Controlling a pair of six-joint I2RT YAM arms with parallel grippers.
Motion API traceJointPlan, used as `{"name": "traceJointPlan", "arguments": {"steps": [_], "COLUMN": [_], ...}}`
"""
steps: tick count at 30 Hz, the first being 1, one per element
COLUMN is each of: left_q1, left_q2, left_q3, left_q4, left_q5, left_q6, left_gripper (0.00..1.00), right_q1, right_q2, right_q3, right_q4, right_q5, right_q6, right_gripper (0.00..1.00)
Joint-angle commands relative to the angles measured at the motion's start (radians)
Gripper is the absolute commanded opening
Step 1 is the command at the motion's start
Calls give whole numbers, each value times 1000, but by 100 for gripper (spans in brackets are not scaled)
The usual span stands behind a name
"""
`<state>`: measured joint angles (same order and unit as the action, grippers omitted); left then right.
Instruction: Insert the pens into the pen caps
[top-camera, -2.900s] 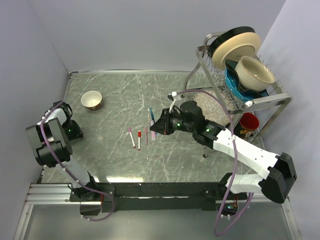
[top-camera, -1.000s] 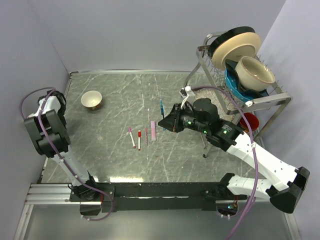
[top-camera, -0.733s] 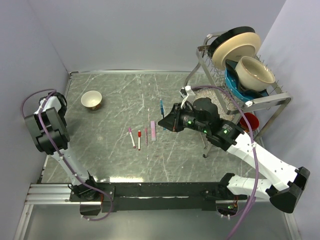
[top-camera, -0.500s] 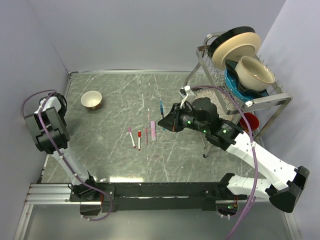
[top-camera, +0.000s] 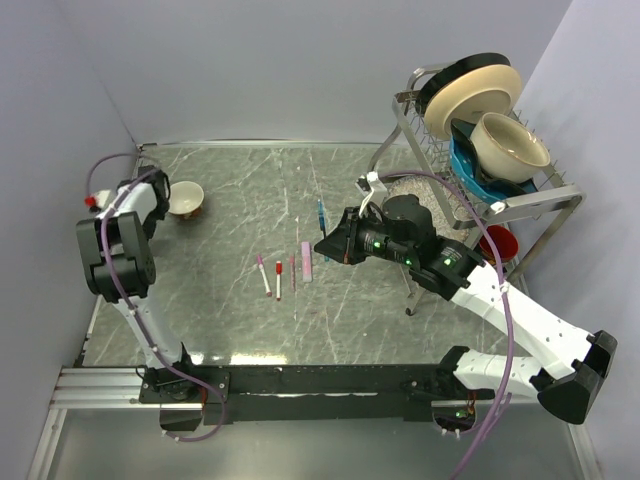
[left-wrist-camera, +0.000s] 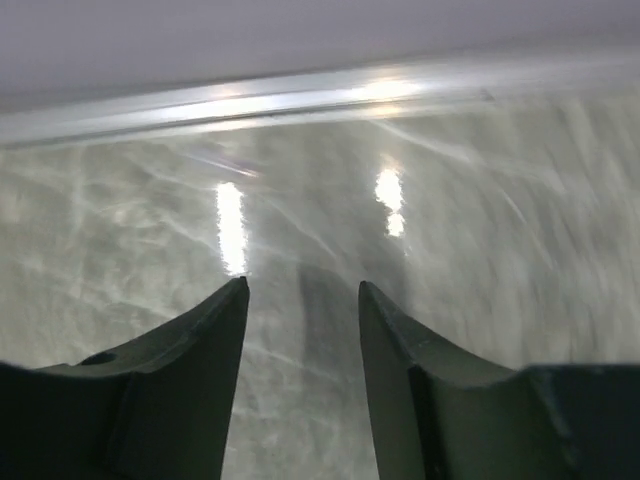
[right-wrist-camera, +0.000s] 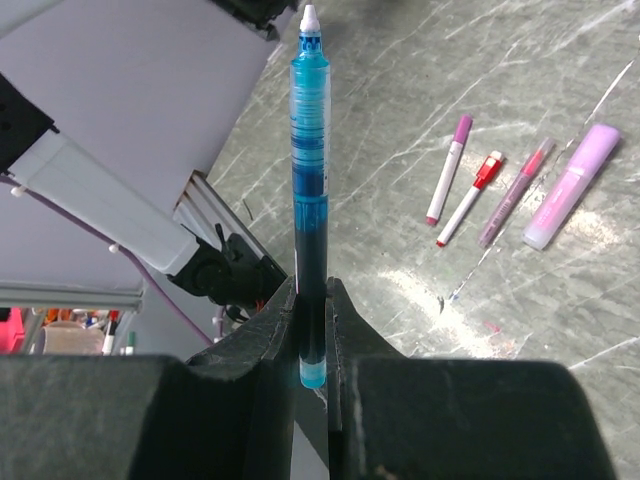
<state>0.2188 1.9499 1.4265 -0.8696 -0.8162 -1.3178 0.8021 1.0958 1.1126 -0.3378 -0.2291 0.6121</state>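
My right gripper (top-camera: 330, 247) (right-wrist-camera: 311, 292) is shut on a blue pen (right-wrist-camera: 309, 150), gripping its lower end. The pen stands upright between the fingers, white tip up, and shows above the gripper in the top view (top-camera: 321, 214). On the table to its left lie a pink-ended pen (top-camera: 263, 273) (right-wrist-camera: 447, 170), a red-ended pen (top-camera: 279, 279) (right-wrist-camera: 472, 186), a thin pink pen (top-camera: 293, 271) (right-wrist-camera: 515, 192) and a lilac marker (top-camera: 306, 259) (right-wrist-camera: 572, 188). I see no loose pen cap clearly. My left gripper (top-camera: 163, 191) (left-wrist-camera: 302, 290) is open and empty over bare table; its view is blurred.
A small white bowl (top-camera: 184, 198) sits at the back left, right beside my left gripper. A metal dish rack (top-camera: 440, 190) with plates and bowls stands at the back right, with a red cup (top-camera: 498, 243) under it. Walls close the table at left and back.
My left arm has swung from the left wall towards the bowl. My right gripper lifted the blue pen off the table earlier and has hardly moved in the last second.
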Motion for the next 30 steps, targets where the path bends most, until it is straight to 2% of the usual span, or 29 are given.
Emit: {"name": "traceJointPlan", "arguments": {"steps": [1,3,5,6,7,9,11,14,17,18,20,21,24,27,30], "left_q1": [-61,-75,-67,-64,-64,-62,-52,-9,2,2,4,7,30,43,71], "left_q2": [-149,-202,-235,-226,-183,-142,-141,-207,-220,-214,-187,-181,-169,-157,-151], "left_q3": [-121,-188,-192,-172,-147,-114,-149,-234,-317,-343,-371,-402,-455,-526,-541], "left_q4": [358,460,468,456,420,367,415,536,705,753,901,946,1067,1240,1232], "left_q5": [87,126,143,153,146,40,-53,29,-29,-81,-139,-159,-138,-158,-130], "left_q6": [664,799,862,962,998,1090,1132,1213,1356,1428,1505,1578,1664,1797,1789], "left_gripper": [54,55,58,59,59,64,66,64,43,27,18,8,1,1,1], "right_q1": [0,2,0,2,3,2,2,2,0,2,0,2,2,2,2], "right_q2": [-25,-31,-27,-17,-8,2,6,18,27,32,45,50,58,68,61], "right_q3": [23,10,12,19,30,59,76,96,107,111,133,139,154,164,141], "right_q4": [23,22,10,2,-24,-47,-64,-84,-96,-101,-127,-133,-155,-167,-150], "right_q5": [-6,-1,-12,-19,-26,-23,-12,-13,-21,-22,-22,-19,-12,-15,-19], "right_q6": [2,3,-3,-6,-12,-32,-38,-38,-32,-31,-38,-43,-52,-60,-54], "right_gripper": [0,0,0,0,0,0,0,0,0,0,0,0,0,0,0]}}
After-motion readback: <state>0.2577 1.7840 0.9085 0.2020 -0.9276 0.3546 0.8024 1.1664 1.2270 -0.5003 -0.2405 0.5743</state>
